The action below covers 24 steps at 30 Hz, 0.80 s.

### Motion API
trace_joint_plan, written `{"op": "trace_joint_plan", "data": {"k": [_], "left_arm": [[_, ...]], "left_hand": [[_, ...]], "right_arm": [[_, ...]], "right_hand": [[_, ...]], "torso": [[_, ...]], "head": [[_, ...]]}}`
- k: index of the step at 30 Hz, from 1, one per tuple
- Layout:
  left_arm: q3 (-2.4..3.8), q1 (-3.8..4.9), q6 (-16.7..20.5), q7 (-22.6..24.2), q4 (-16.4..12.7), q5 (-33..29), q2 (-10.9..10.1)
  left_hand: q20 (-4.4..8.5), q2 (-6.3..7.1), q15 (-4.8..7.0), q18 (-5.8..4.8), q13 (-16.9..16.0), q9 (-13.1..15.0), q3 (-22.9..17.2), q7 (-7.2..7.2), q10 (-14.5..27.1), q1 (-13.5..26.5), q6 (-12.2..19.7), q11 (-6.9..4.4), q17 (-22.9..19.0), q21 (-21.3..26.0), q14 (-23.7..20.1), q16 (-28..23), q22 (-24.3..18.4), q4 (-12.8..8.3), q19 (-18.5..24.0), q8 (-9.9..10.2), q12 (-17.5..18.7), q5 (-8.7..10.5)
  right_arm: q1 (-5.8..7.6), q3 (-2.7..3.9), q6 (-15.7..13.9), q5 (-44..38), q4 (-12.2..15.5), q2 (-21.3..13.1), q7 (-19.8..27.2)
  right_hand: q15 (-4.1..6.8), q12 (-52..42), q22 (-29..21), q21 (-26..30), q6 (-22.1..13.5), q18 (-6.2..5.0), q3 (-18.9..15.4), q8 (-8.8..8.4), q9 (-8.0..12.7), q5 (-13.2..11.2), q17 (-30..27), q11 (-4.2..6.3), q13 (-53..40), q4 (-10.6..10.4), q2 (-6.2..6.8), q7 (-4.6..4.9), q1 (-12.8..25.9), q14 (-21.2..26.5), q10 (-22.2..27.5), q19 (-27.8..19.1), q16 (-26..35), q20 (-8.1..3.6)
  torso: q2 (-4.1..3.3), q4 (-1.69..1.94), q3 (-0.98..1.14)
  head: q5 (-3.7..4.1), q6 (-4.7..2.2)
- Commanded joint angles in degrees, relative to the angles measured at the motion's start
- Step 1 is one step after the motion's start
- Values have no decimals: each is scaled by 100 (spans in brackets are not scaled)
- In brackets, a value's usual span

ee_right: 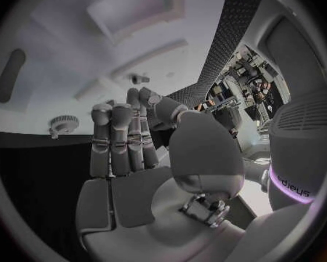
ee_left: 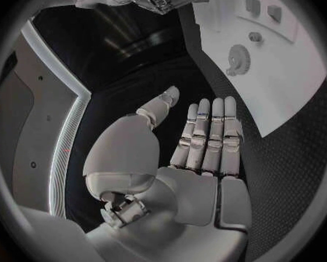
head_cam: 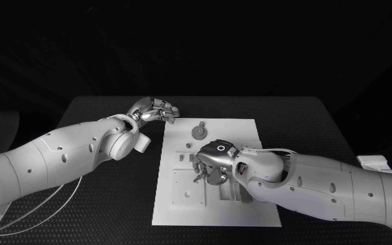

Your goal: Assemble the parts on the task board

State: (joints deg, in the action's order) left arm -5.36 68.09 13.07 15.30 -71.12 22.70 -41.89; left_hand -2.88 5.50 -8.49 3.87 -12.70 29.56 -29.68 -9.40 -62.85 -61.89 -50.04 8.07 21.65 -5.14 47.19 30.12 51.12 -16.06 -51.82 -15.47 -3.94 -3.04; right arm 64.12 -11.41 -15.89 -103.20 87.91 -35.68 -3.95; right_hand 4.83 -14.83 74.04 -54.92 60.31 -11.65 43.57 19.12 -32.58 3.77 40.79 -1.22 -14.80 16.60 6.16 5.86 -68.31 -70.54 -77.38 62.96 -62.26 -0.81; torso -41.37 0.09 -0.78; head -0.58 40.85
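The white task board (head_cam: 245, 137) lies in the middle of the black table. A grey gear part (head_cam: 199, 130) rests on its far half, also seen as the gear (ee_left: 238, 58) and the gear (ee_right: 63, 123). A small peg (ee_right: 139, 78) stands on the board (ee_right: 76, 52). My left hand (head_cam: 155, 110) hovers off the board's far left corner, its fingers (ee_left: 207, 137) straight, side by side and holding nothing. My right hand (head_cam: 211, 165) is over the board's middle, its fingers (ee_right: 123, 137) curled and holding a small peg at the tips. I cannot tell what lies under it.
Slots and raised blocks (head_cam: 186, 191) mark the board's near half. Small blocks (ee_left: 262, 9) sit on the board (ee_left: 280, 81). A white object (head_cam: 374, 163) lies at the table's right edge. Bare black mat (head_cam: 106, 199) stretches left of the board.
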Motion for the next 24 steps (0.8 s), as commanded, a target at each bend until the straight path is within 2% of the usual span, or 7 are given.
{"op": "trace_joint_plan", "data": {"k": [1, 5, 6, 10, 14, 16, 24], "left_arm": [[4, 8, -47, 79, -8, -12, 1], [4, 8, -53, 80, -11, -12, 0], [4, 8, -53, 79, -13, -12, -3], [4, 8, -55, 77, -19, -12, -14], [3, 8, -58, 76, -17, -12, -16], [3, 8, -60, 75, -17, -12, -14], [3, 8, -62, 75, -35, -12, -10]], "left_hand": [[4, 12, -1, 43, 7, -6, 31, -26, -42, -58, 1, -3, 6, 26, 45, -34, -8, 11, -55, -23, -18, 6], [4, 12, -2, 43, 9, -6, 32, -26, -43, -59, 1, -3, 7, 27, 46, -36, -9, 11, -56, -23, -18, 6], [4, 12, -2, 43, 10, -6, 32, -26, -43, -59, 1, -3, 8, 27, 46, -37, -9, 11, -56, -23, -18, 6], [4, 13, -2, 43, 12, -7, 33, -27, -43, -59, 1, -3, 9, 28, 47, -39, -10, 11, -56, -24, -18, 6], [4, 13, -2, 42, 14, -8, 33, -27, -43, -59, 1, -3, 11, 28, 47, -41, -11, 11, -57, -24, -18, 6], [4, 14, -2, 42, 15, -8, 34, -27, -44, -59, 1, -3, 11, 29, 47, -41, -11, 12, -57, -24, -18, 6], [4, 14, -2, 42, 18, -9, 34, -27, -44, -60, 1, -3, 14, 30, 48, -44, -12, 11, -58, -24, -17, 6]], "right_arm": [[-3, 0, 8, 26, -1, -18, -11], [-2, -1, 275, 330, 1, -48, 74], [-2, -2, 369, 404, -2, -51, 104], [-2, -18, 531, 597, -21, -70, 188], [-3, -32, 510, 623, -61, -45, 197], [-3, -35, 589, 612, -78, -18, 158], [-30, -77, 622, 397, -191, 115, -13]], "right_hand": [[20, 35, 6, -35, 5, -335, 15, -26, -10, 14, 7, 0, -10, 7, -62, 5, 17, 0, 43, 6, 39, -29], [-13, 103, 13, -10, -82, -335, -5, -62, -34, 11, 22, -34, -27, 2, -26, 43, 90, 21, 133, -10, 57, -17], [-49, 164, 13, 10, -166, -335, -86, -105, -34, 7, 27, -71, -20, -45, 121, 83, 247, 58, 226, -32, 74, 10], [-169, 345, 25, 63, -532, -335, -389, -299, 11, -6, 64, -196, 15, -103, 314, 227, 634, 180, 501, -119, 92, 71], [-287, 549, 40, 113, -830, -335, -614, -459, 81, 7, 112, -323, 62, -109, 356, 265, 734, 284, 821, -197, 83, 96], [-335, 618, 43, 130, -1051, -335, -630, -581, 152, 10, 128, -373, 86, -125, 378, 224, 721, 315, 926, -217, 77, 104], [-397, 708, 60, 156, -1053, -335, -636, -575, 193, 11, 159, -436, 126, -154, 359, 268, 664, 381, 1050, -266, 59, 124]], "torso": [[2, -3, -2], [2, 2, -2], [2, 2, -2], [2, 3, -6], [1, -1, -5], [0, -1, -2], [-1, 8, -2]], "head": [[1, -3], [-1, 4], [-1, 4], [-5, 22], [-15, 32], [-21, 36], [-20, 42]]}}
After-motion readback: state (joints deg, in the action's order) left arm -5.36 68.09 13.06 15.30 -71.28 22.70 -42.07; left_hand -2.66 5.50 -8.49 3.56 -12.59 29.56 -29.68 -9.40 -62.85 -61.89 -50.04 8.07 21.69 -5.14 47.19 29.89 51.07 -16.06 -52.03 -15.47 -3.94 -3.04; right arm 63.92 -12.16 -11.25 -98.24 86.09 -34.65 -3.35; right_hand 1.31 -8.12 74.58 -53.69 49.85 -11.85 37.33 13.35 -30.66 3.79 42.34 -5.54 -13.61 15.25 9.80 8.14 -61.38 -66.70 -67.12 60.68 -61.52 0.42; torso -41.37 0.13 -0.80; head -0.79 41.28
